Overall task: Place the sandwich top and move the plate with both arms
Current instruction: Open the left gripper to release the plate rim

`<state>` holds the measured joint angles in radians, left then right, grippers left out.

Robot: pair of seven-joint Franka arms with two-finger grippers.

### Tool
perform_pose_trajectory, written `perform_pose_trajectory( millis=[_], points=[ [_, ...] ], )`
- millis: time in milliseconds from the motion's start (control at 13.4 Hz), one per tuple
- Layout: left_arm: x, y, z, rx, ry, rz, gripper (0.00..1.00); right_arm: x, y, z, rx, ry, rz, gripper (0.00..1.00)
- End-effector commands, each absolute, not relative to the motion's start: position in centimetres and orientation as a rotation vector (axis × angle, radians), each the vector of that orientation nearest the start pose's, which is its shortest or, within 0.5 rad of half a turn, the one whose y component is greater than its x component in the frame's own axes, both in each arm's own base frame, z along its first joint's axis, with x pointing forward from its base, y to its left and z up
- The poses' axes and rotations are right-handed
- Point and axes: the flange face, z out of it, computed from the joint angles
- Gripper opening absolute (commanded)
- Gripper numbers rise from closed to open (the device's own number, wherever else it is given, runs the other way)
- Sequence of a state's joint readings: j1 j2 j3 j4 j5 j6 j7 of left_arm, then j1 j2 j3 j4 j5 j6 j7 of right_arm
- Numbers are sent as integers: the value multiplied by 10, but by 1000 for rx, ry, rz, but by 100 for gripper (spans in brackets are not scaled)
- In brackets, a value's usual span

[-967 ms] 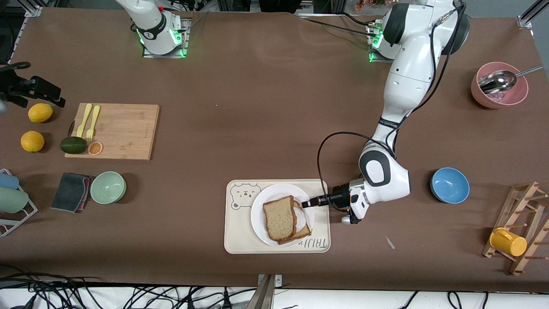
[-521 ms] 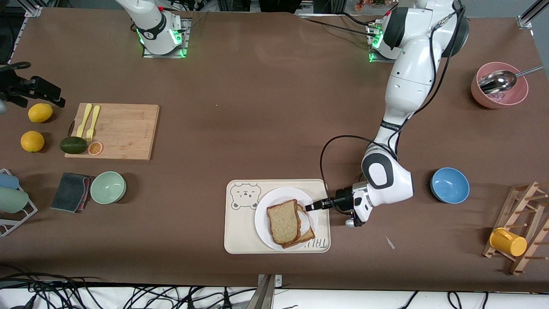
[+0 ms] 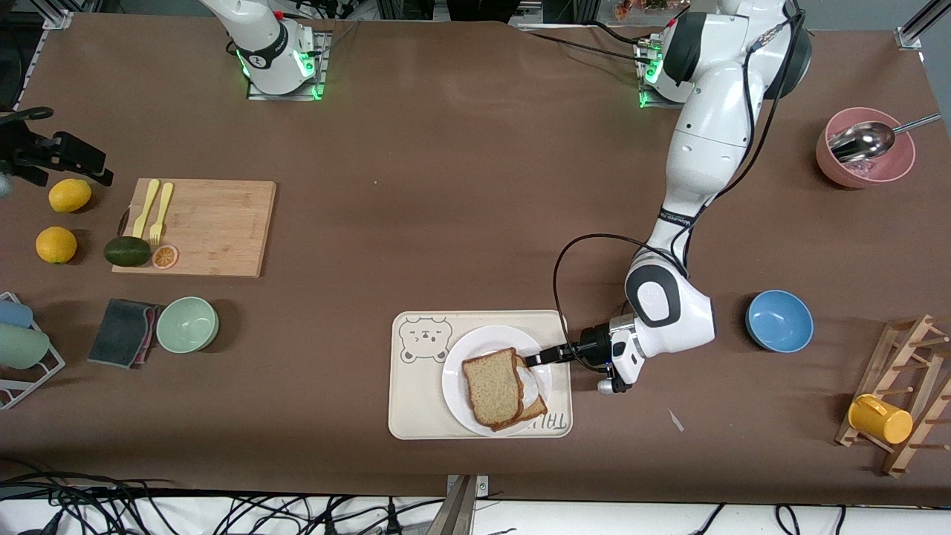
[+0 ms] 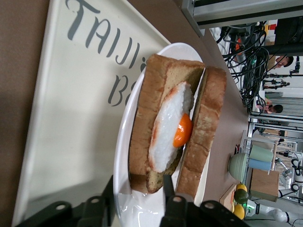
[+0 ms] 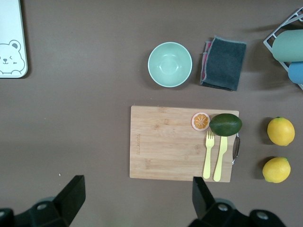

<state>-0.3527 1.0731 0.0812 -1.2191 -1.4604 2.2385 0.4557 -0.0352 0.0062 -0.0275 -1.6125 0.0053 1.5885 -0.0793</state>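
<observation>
Front view: your left gripper [image 3: 533,360] is opening at the rim of the plate [image 3: 455,379], which sits on the bear tray [image 3: 410,394] toward the left arm's end of it. The sandwich top [image 3: 491,386] lies on the egg slice [image 3: 529,391], offset. Your right gripper [image 5: 135,198] waits spread over the cutting board [image 5: 163,142].

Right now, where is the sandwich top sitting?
The sandwich top lies on the egg-topped slice on the plate, which sits on the bear-print tray; the left gripper is at the plate's rim.
</observation>
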Motion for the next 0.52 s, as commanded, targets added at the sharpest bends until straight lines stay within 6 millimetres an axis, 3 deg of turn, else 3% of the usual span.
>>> perform_pose_trajectory(
  millis=[0,298,446],
  points=[
    [719,-249,142,2175,204,76,67,551,-33,606,-3114,-18,47,100],
    [719,-244,159,2193,179,80,74,551,-33,606,-3114,-16,47,100],
    [715,-240,160,2209,168,72,82,551,-33,606,-3114,-16,47,100]
  ],
)
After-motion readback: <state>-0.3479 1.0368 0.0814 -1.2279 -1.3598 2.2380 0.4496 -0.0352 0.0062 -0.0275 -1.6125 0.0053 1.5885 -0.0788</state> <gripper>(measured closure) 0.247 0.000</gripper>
